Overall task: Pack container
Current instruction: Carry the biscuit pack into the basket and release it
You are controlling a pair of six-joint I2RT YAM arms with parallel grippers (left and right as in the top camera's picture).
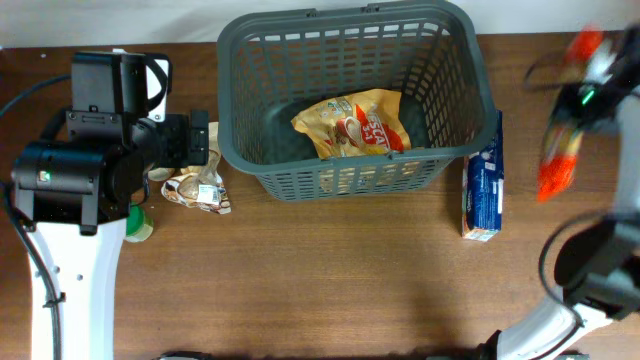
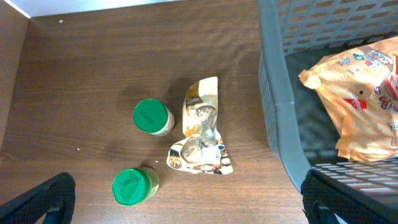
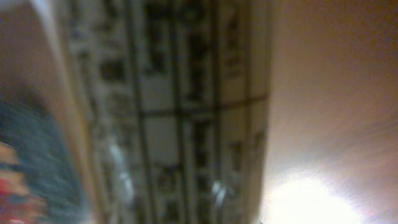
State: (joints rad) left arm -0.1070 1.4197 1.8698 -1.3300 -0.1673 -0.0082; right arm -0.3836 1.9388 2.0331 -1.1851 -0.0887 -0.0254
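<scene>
Fingers of the right gripper [image 1: 575, 115] appear clenched on a blurred orange packet [image 1: 558, 165]; the left fingers [image 2: 43, 199] are spread wide, empty. The container [image 1: 228, 100] is set far-centre on the worktop [image 1: 350, 280], long axis left-right, leftward of the loaded right arm.

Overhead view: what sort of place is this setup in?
Likely a lab tabletop staged for grocery packing: wooden table, grey shopping basket holding a snack bag, green-lidded jars beside it.
</scene>
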